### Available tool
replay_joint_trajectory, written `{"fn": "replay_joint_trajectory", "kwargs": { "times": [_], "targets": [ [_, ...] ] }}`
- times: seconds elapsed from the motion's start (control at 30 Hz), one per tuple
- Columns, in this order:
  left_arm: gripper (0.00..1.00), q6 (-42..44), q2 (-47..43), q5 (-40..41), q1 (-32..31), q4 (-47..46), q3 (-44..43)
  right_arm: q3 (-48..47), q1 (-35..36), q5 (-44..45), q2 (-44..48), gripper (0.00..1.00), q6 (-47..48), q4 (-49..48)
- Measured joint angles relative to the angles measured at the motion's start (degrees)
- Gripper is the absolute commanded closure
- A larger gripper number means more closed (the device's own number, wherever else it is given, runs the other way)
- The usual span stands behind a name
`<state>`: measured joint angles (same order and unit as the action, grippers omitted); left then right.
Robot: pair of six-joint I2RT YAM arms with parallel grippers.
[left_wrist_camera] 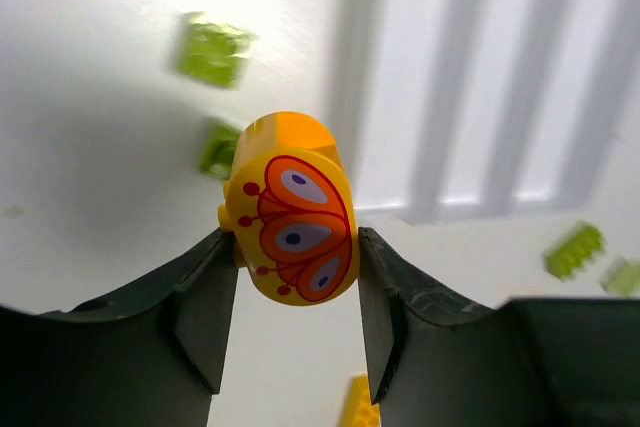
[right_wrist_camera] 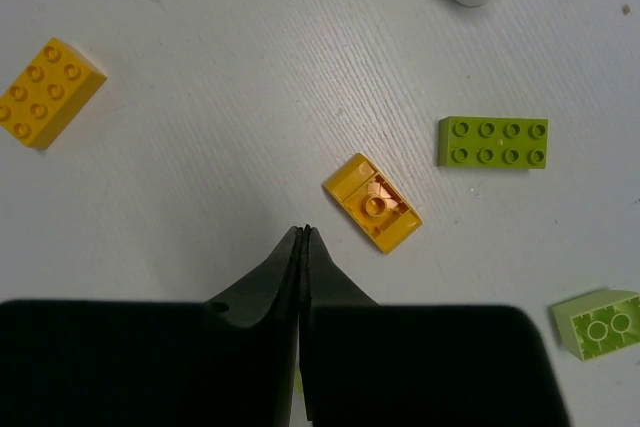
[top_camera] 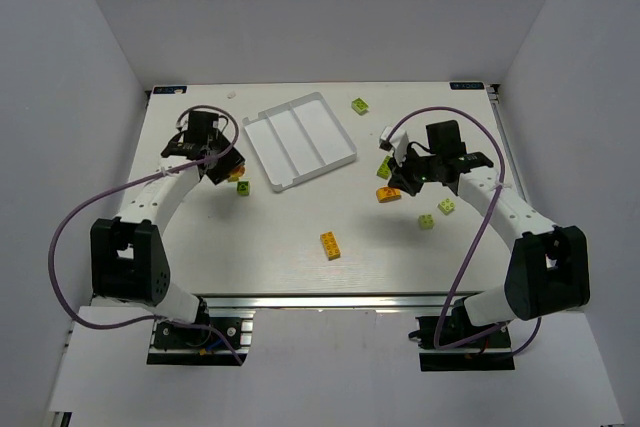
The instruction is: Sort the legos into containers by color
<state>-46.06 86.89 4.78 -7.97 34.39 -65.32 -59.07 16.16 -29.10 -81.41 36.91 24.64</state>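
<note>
My left gripper (left_wrist_camera: 292, 239) is shut on an orange-yellow lego with a butterfly print (left_wrist_camera: 295, 209) and holds it above the table beside the white tray (left_wrist_camera: 480, 77). In the top view this gripper (top_camera: 230, 165) is at the tray's (top_camera: 300, 140) left near corner. All three tray compartments look empty. My right gripper (right_wrist_camera: 303, 233) is shut and empty, just short of an upside-down orange-yellow lego (right_wrist_camera: 371, 201). In the top view it (top_camera: 402, 183) is right of the tray, over that lego (top_camera: 388, 194).
Green legos (top_camera: 243, 189) lie near the right arm (right_wrist_camera: 493, 142), (right_wrist_camera: 600, 322), (top_camera: 446, 206), right of the tray's far end and under the left arm, (left_wrist_camera: 213, 49). A yellow lego (top_camera: 330, 245) lies at centre front; it also shows in the right wrist view (right_wrist_camera: 45, 92).
</note>
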Motion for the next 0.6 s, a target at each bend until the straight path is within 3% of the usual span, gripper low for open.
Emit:
{"fn": "replay_joint_trajectory", "kwargs": {
  "times": [0.17,0.3,0.4,0.43,0.57,0.6],
  "targets": [
    [1.00,5.03,6.25,-8.98,-2.12,-5.60,-6.62,-0.20,0.00,-0.02,-0.17,0.79,-2.10,0.11],
    [0.87,7.63,18.14,-10.58,-3.52,-6.40,-16.33,-1.11,0.00,0.37,-1.11,0.68,-2.89,0.44],
    [0.75,9.14,26.05,-9.88,-4.07,-4.76,-23.67,-1.25,0.00,0.85,-1.57,0.63,-3.32,0.46],
    [0.64,9.68,28.39,-9.53,-4.15,-3.56,-26.36,-1.25,0.00,1.09,-1.62,0.60,-3.41,0.46],
    [0.39,11.26,35.12,-7.85,-4.15,0.00,-35.08,-1.25,0.00,2.47,-2.12,0.23,-3.96,0.44],
    [0.35,11.67,36.17,-7.54,-4.15,0.68,-36.46,-1.25,0.00,2.86,-2.40,0.20,-3.85,0.44]
  ]
}}
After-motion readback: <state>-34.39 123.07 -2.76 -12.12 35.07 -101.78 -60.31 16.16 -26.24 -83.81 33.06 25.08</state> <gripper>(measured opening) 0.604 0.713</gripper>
